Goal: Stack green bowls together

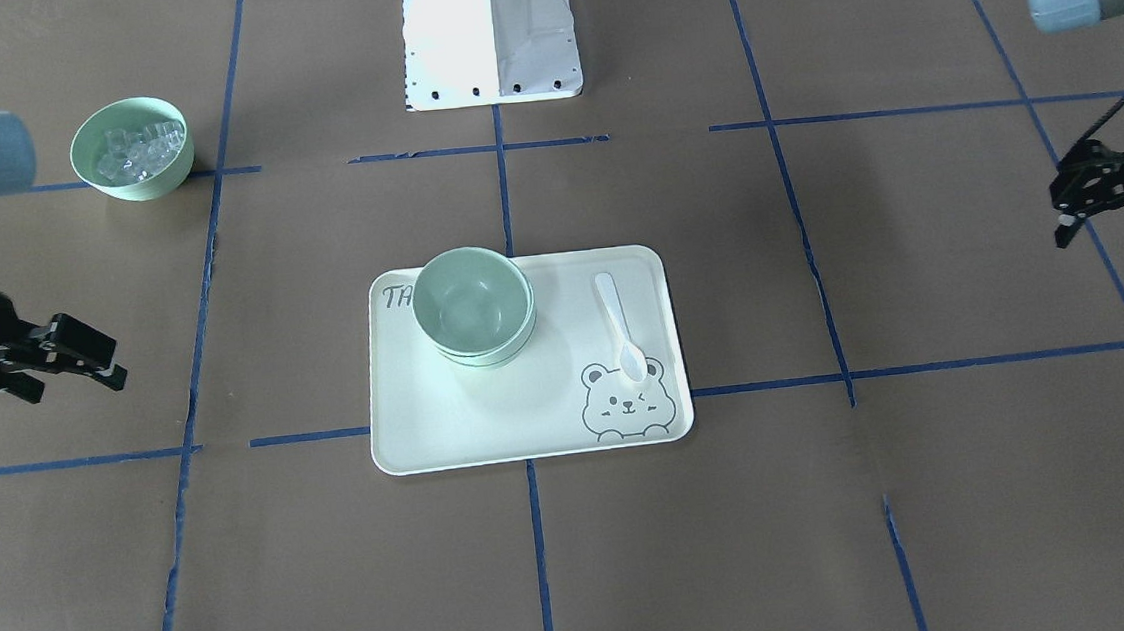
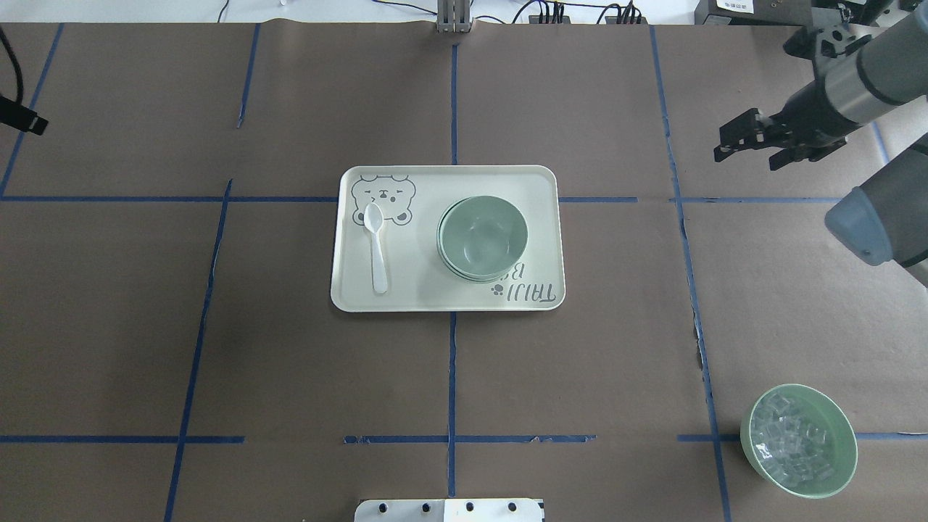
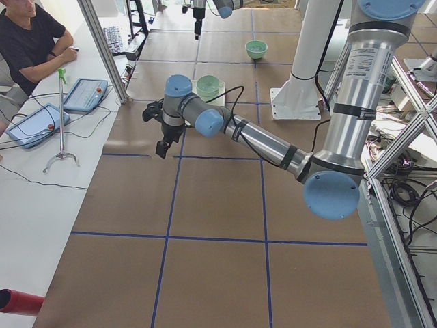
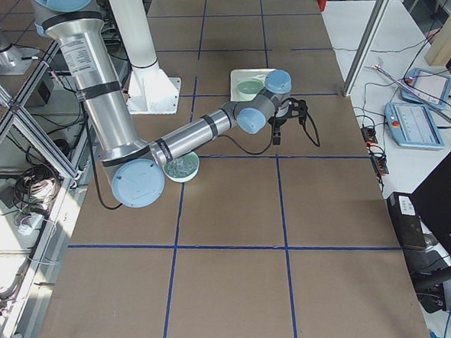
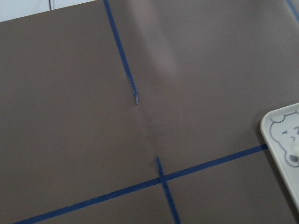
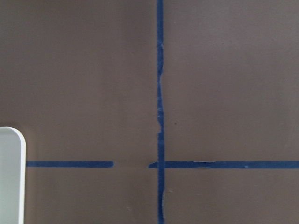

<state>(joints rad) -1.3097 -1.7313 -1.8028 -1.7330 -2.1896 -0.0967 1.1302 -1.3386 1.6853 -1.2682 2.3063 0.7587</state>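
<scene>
The left arm (image 3: 263, 145) and right arm (image 4: 200, 130) are silver-grey tubes with pale blue joint caps (image 3: 331, 195). The left claw (image 1: 1121, 246) and right claw (image 1: 76, 381) are black, angular. The white pedestal (image 1: 489, 30) shows 4 dark screw holes (image 1: 476, 92) along its 6 o'clock edge.

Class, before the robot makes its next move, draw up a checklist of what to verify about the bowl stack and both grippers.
1. green bowls nested in one stack on the tray: ok.
2. All three bowls in that stack: cannot tell, the rims overlap.
3. left gripper open and empty: ok.
4. right gripper open and empty: ok.
5. spoon apart from the stack: ok.
6. bowl of cubes off the tray, away from the stack: ok.
</scene>
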